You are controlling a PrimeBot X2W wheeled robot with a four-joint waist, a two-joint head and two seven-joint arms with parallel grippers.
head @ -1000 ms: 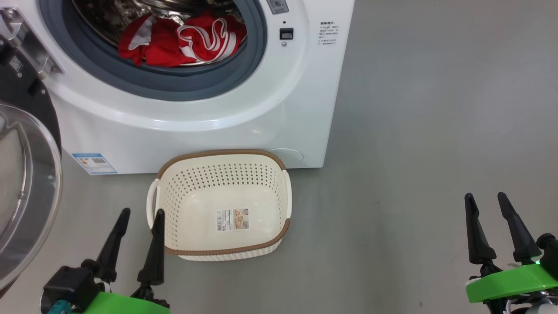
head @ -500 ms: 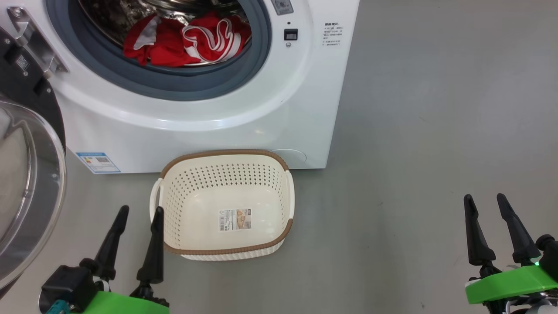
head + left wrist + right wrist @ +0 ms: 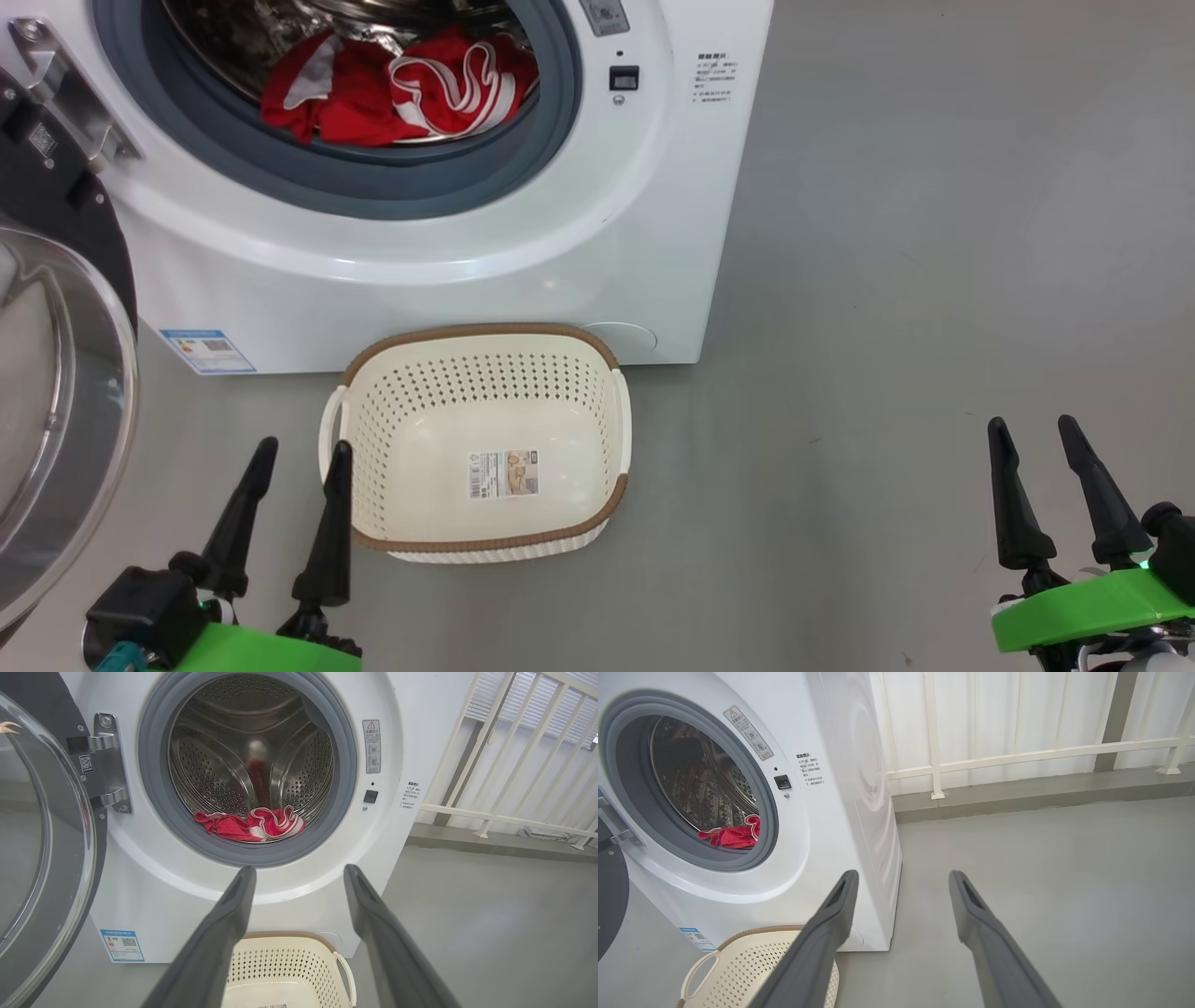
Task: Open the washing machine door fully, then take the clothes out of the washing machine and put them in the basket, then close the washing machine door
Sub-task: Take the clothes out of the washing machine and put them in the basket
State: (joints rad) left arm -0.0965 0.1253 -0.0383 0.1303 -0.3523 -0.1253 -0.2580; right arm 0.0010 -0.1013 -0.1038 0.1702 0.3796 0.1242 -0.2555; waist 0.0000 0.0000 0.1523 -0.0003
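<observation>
Two grippers in the head view, neither holding anything.

Far left: washing machine door (image 3: 65,401) swung open on its hinge, glass bowl toward the camera, black rim above it.

Next: left gripper (image 3: 305,444) at lower left, fingers apart with nothing between them. One finger overlaps the basket's left handle in this view; cannot tell whether they touch.

Centre-left: washing machine (image 3: 420,280), drum opening uncovered.

Inside: clothes (image 3: 401,89) in a red heap with white stripes at the bottom of the drum, resting against the grey gasket (image 3: 373,191).

Below: basket (image 3: 485,331) upright on the floor (image 3: 887,280), just in front of the machine's base, paper label (image 3: 504,473) on its bottom.

Lower right: right gripper (image 3: 1031,422), well apart from basket and machine, fingers spread.

Right wrist view: white railing (image 3: 1017,758) beyond the machine's side.
</observation>
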